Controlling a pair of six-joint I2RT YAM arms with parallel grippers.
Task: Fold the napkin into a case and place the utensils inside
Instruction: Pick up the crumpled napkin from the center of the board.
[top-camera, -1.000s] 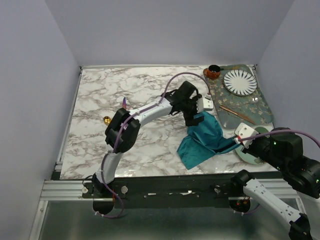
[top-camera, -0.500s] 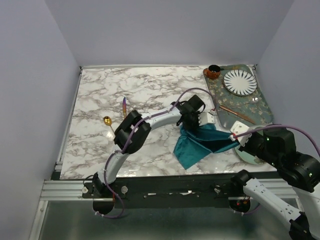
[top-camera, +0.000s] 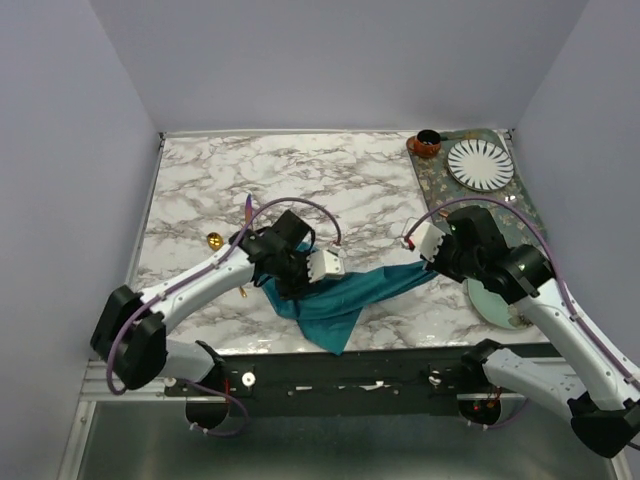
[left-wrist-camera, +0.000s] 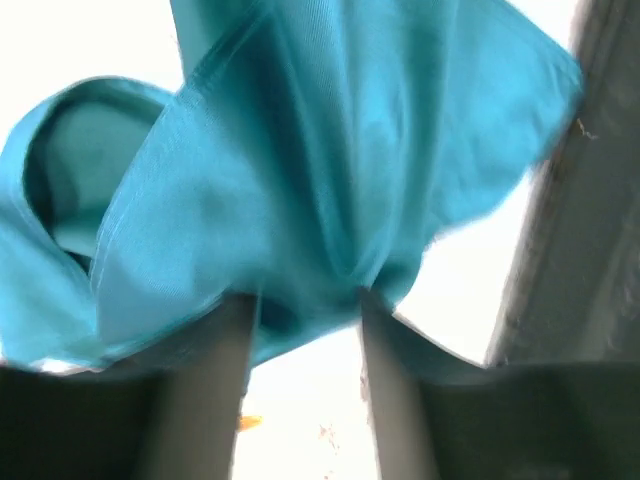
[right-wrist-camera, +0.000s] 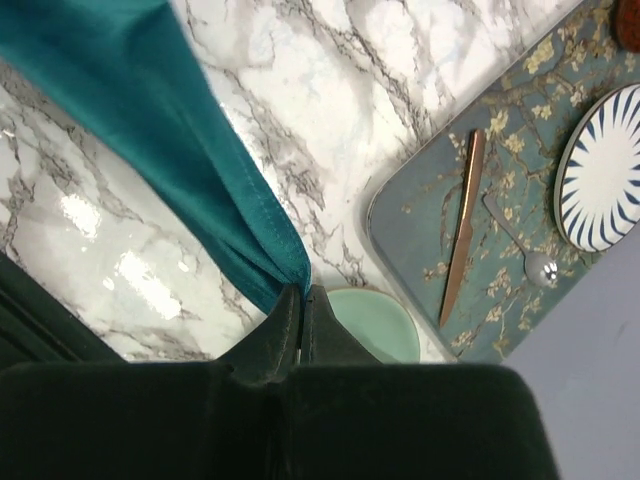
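Note:
The teal napkin (top-camera: 340, 295) hangs stretched between my two grippers near the table's front edge, one point drooping over the edge. My right gripper (right-wrist-camera: 302, 290) is shut on a corner of it, also seen from above (top-camera: 430, 267). The left gripper (left-wrist-camera: 300, 305) has its fingers (left-wrist-camera: 225, 340) apart, with cloth bunched across the tips and white table showing between them; from above it sits at the napkin's left end (top-camera: 288, 283). The gold utensil (top-camera: 213, 240) and the purple one (top-camera: 247, 208) lie left of the napkin, partly hidden by the left arm.
A floral tray (top-camera: 525, 215) at the right holds a striped plate (top-camera: 480, 164), a copper stick (right-wrist-camera: 462, 225) and a silver spoon (right-wrist-camera: 525, 250). A brown cup (top-camera: 428, 143) stands at its far corner. A pale green saucer (right-wrist-camera: 375, 320) lies under the right arm.
Both arms swung left, the left one also toward the front edge, carrying the napkin from the right side to the front centre. The left fingers closed on the cloth, then parted again.

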